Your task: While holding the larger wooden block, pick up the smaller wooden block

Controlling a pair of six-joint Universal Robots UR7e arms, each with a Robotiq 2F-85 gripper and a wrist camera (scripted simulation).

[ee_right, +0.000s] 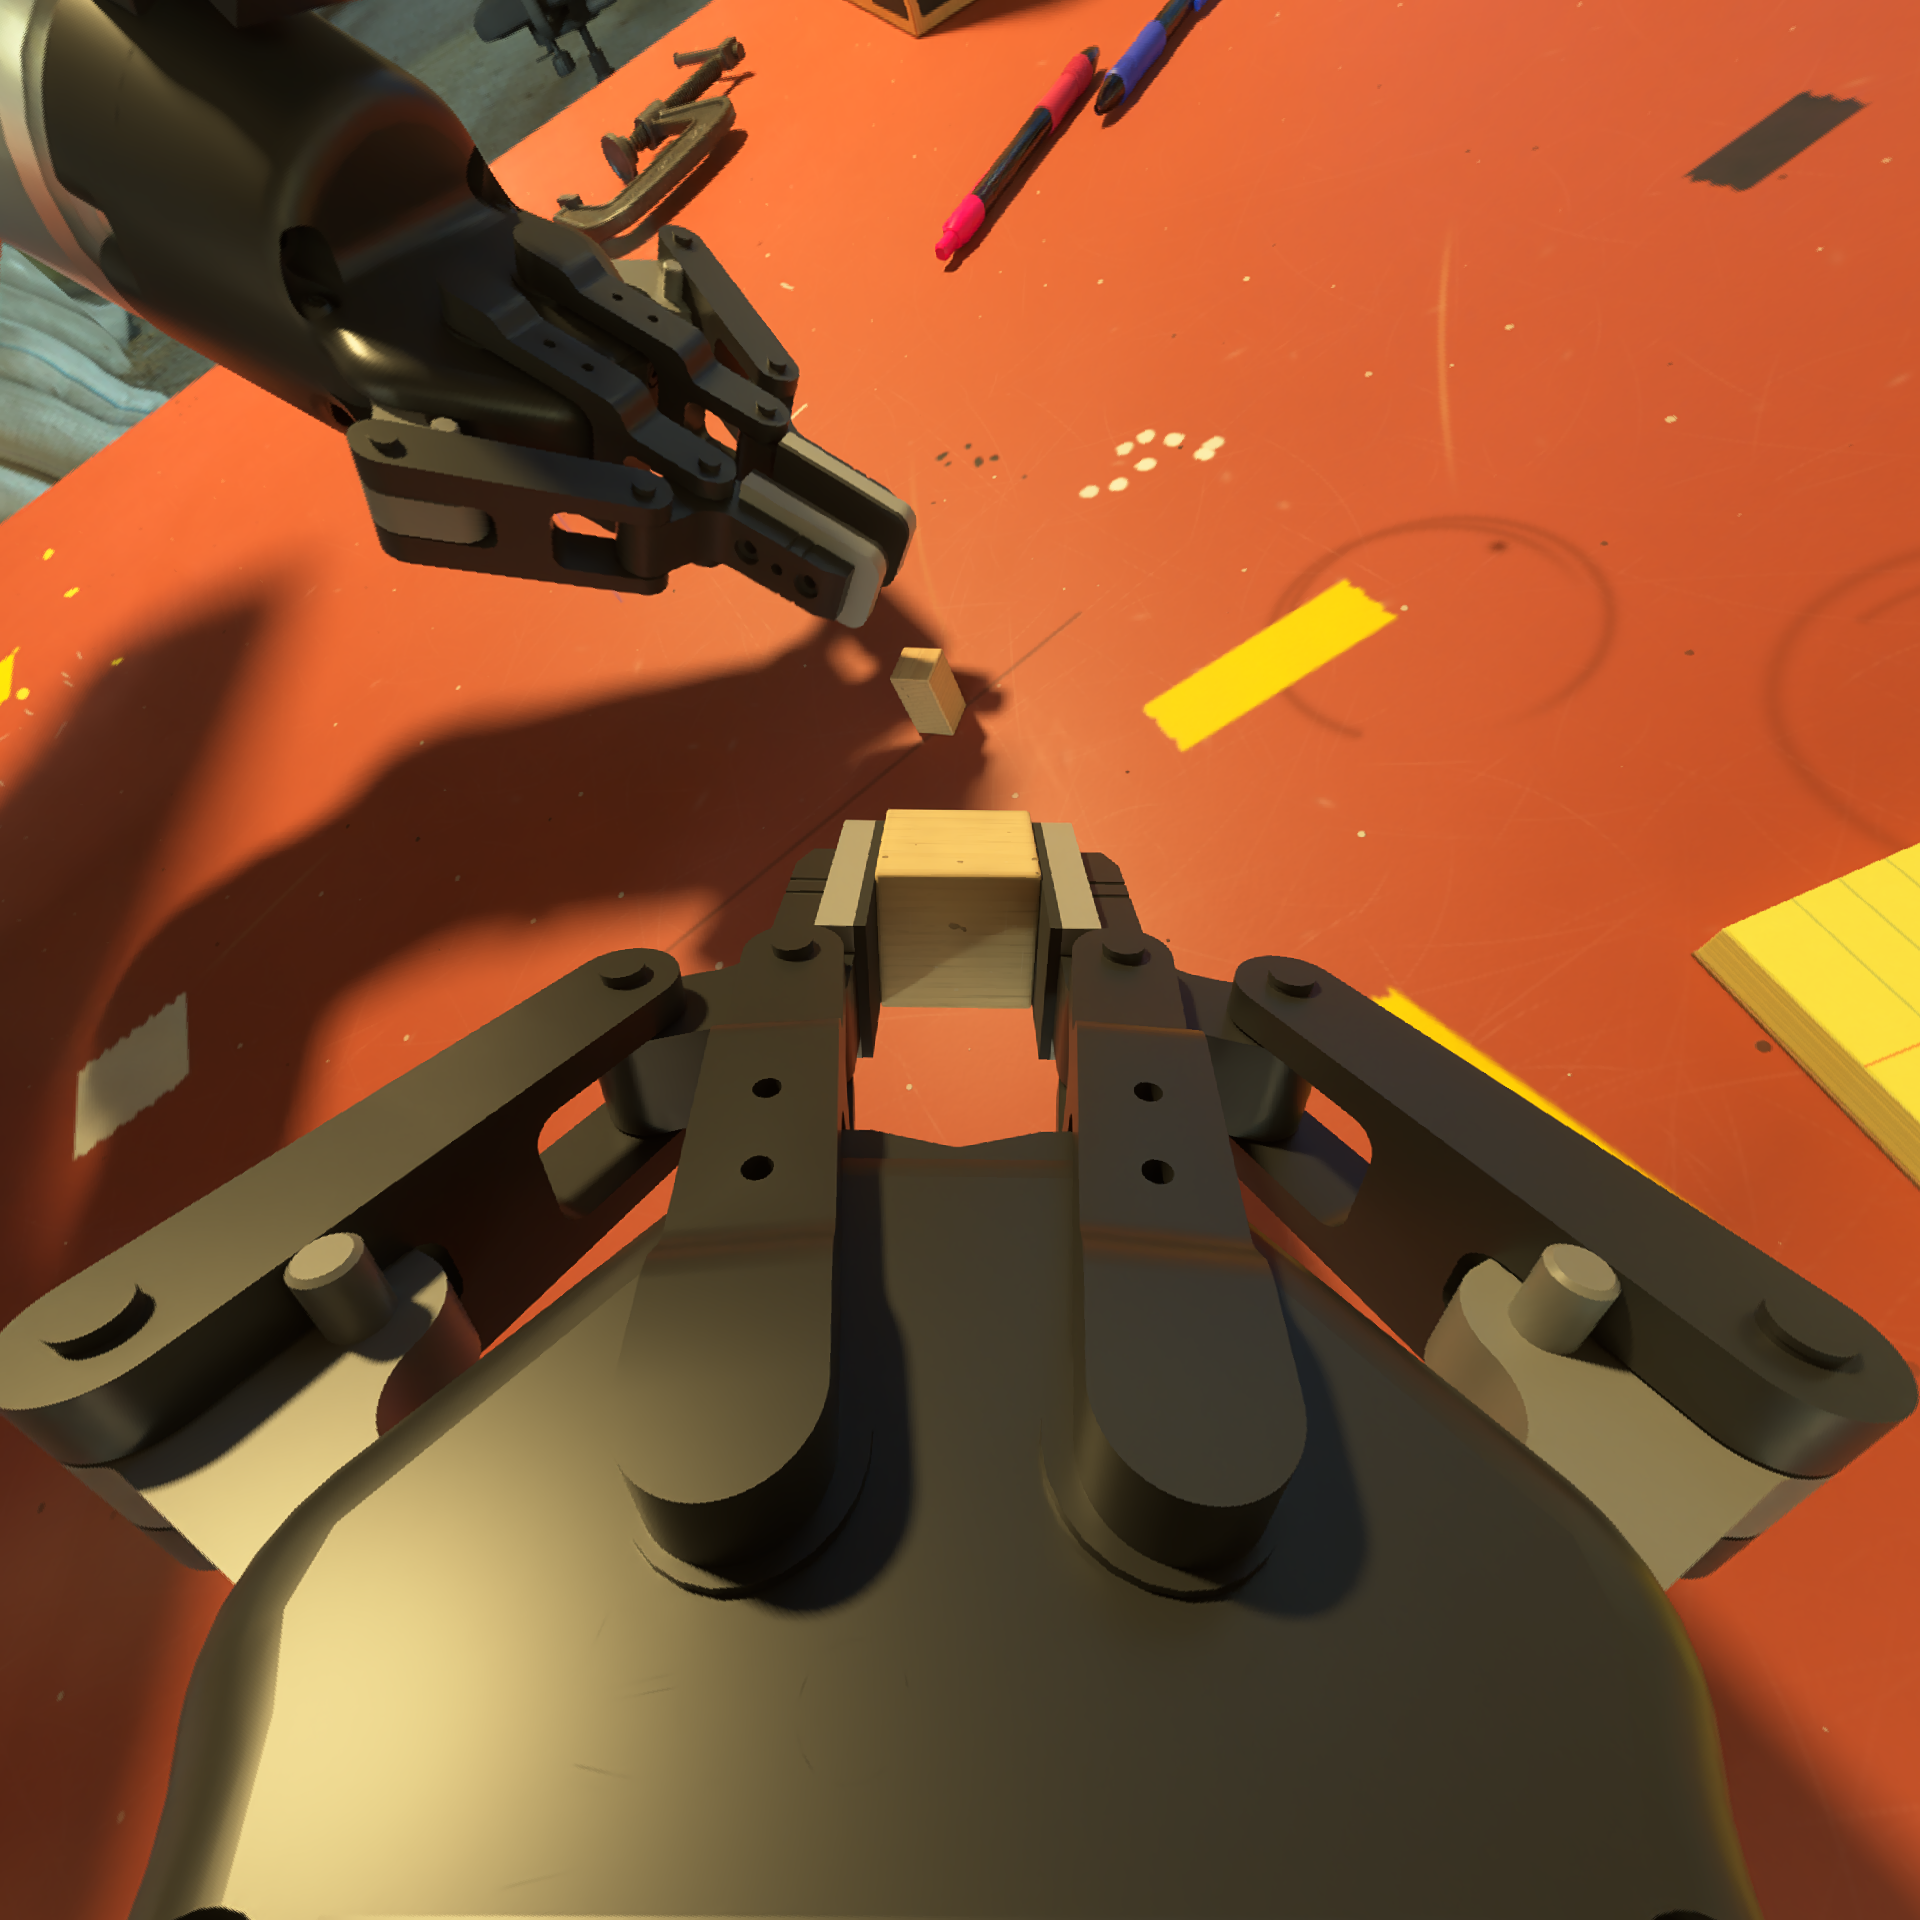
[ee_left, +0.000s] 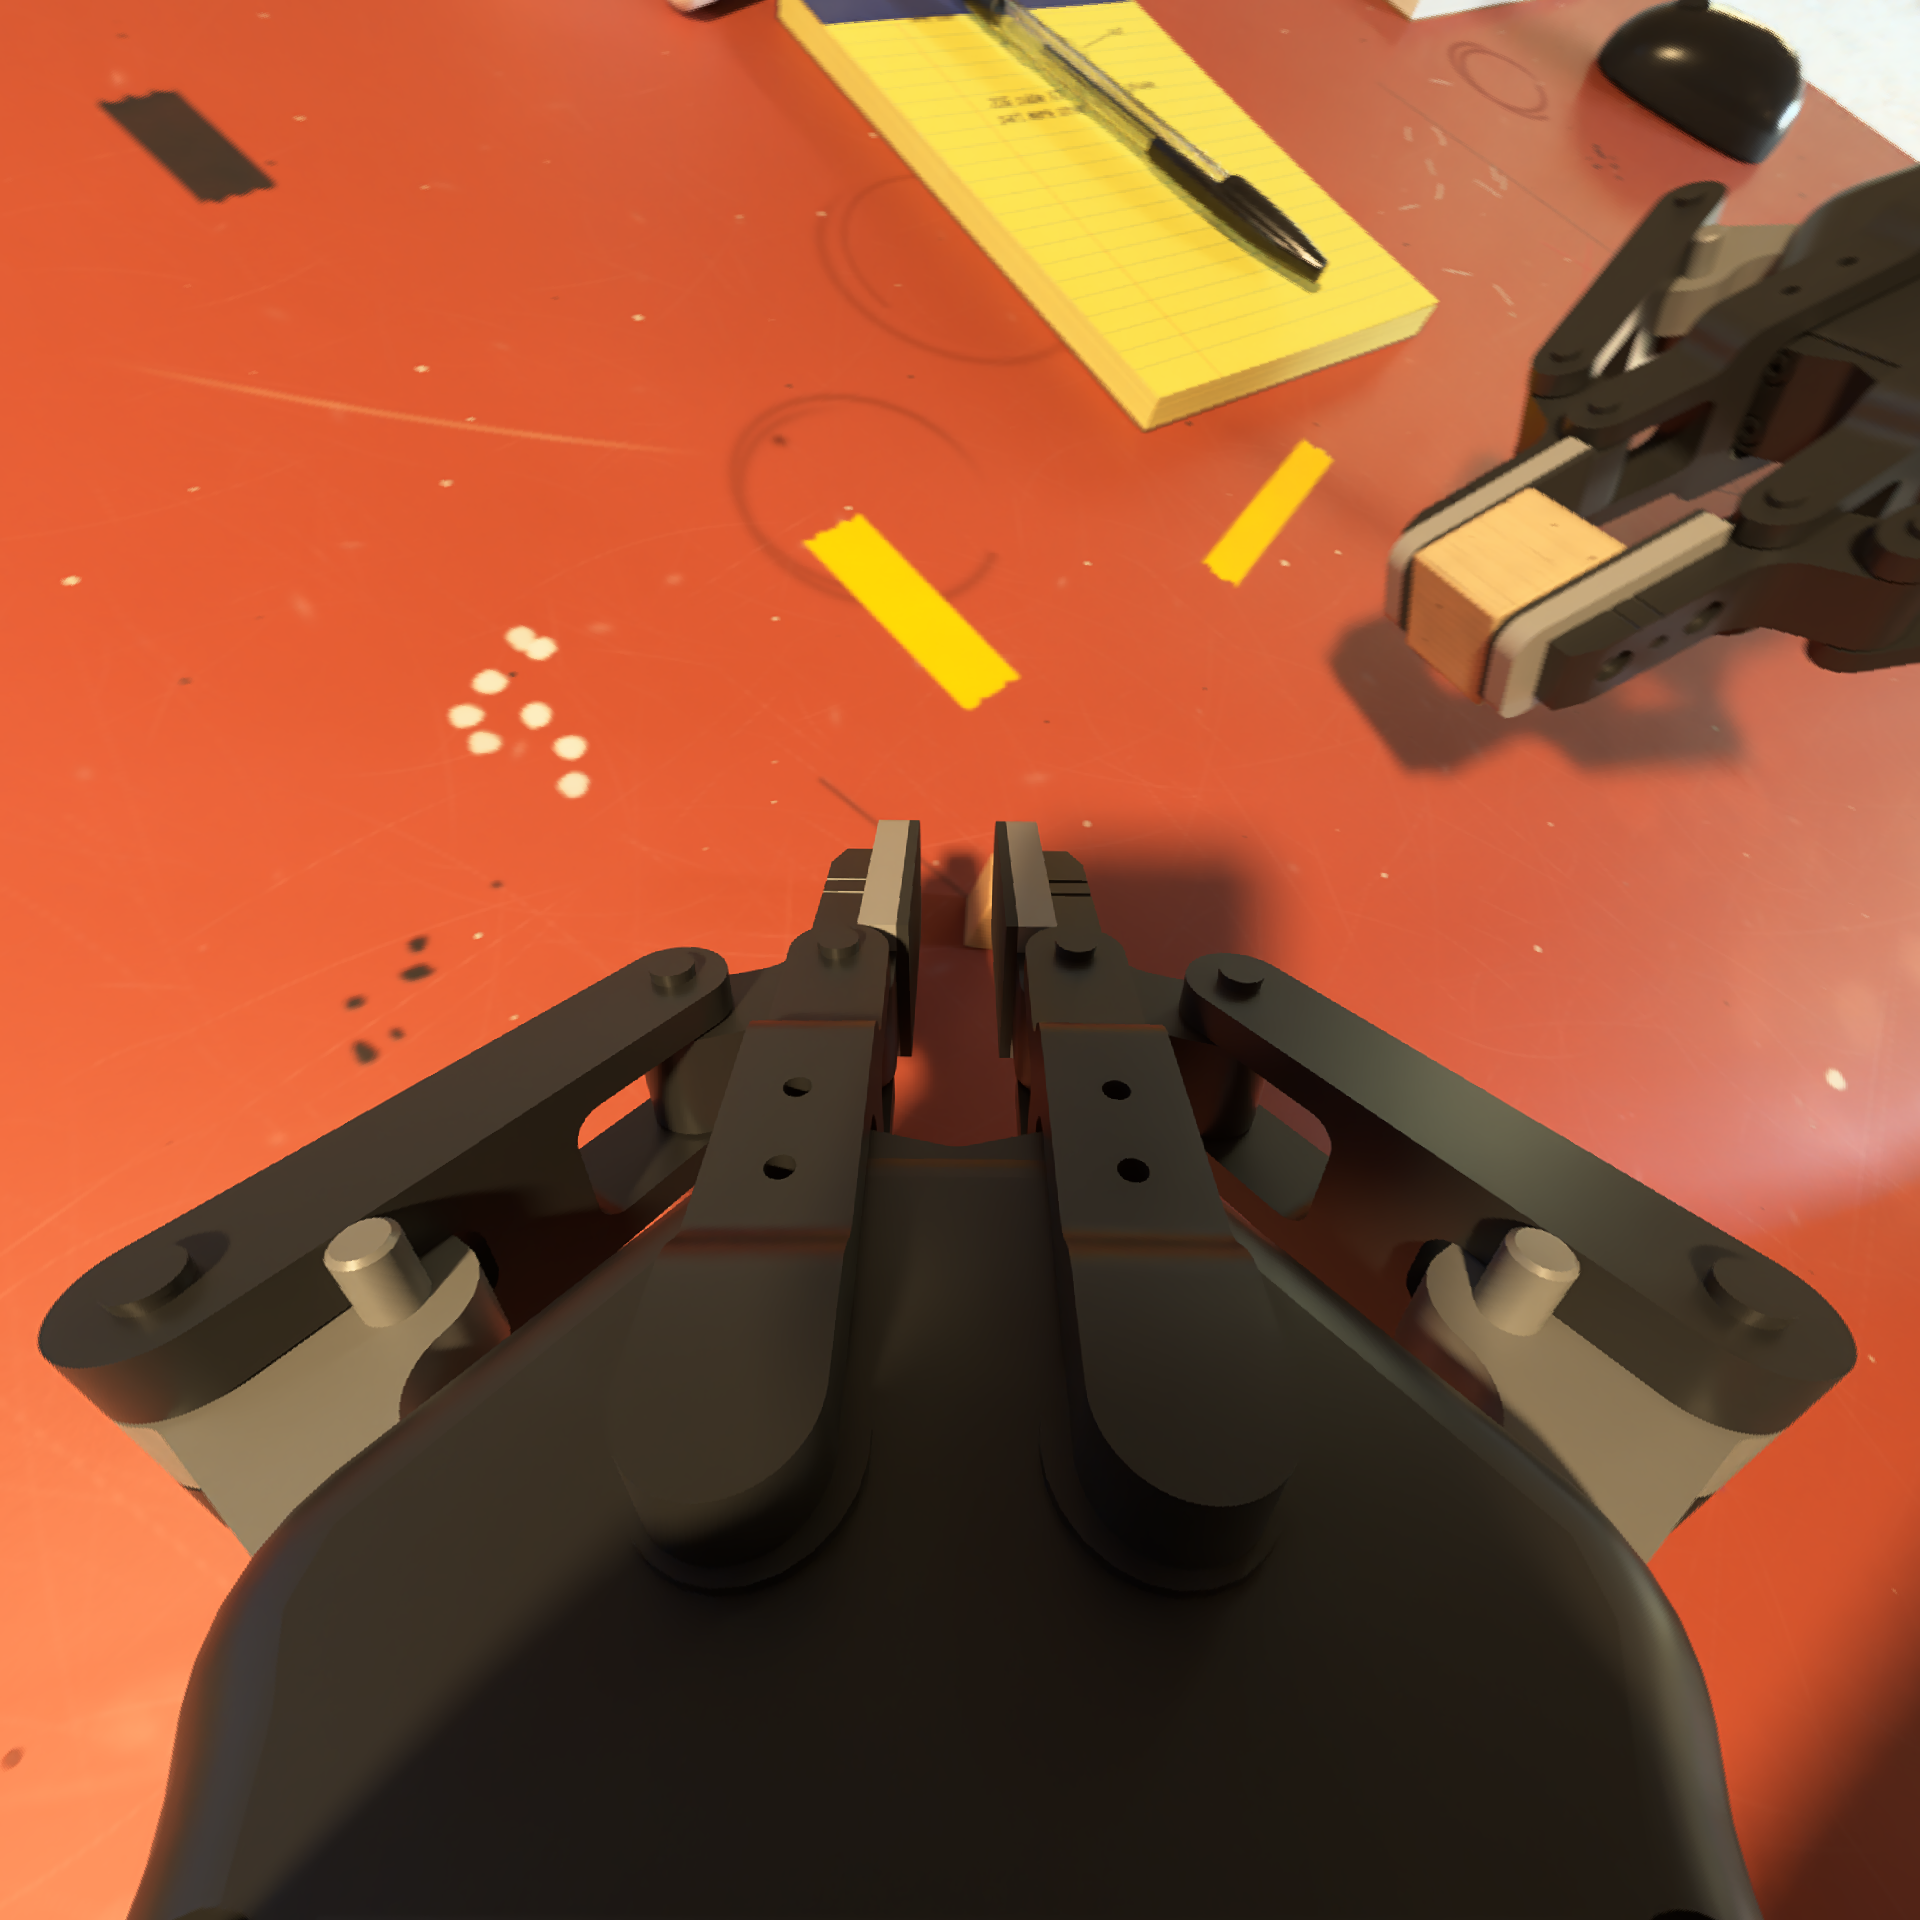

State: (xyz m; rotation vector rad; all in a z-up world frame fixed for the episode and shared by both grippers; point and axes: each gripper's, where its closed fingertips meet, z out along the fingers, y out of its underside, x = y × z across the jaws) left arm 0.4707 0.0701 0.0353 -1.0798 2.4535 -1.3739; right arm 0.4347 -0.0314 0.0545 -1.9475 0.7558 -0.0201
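Larger wooden block (ee_right: 957, 904), centre of the right wrist view: clamped between the right gripper (ee_right: 957, 868) pads, clear of the red table (ee_right: 1455, 935). Holding step looks done.

Smaller wooden block (ee_right: 928, 691), just above centre: on the table, below and beside the left gripper (ee_right: 868, 556) tips, apart from them. Jaws there narrowed to a slim gap, gripping nothing. Next, I judge: lower to straddle it, then close.

Yellow notepad (ee_left: 1132, 208), top of left wrist view, under a pen (ee_left: 1174, 145): faint handwriting, unreadable. No brands seen.
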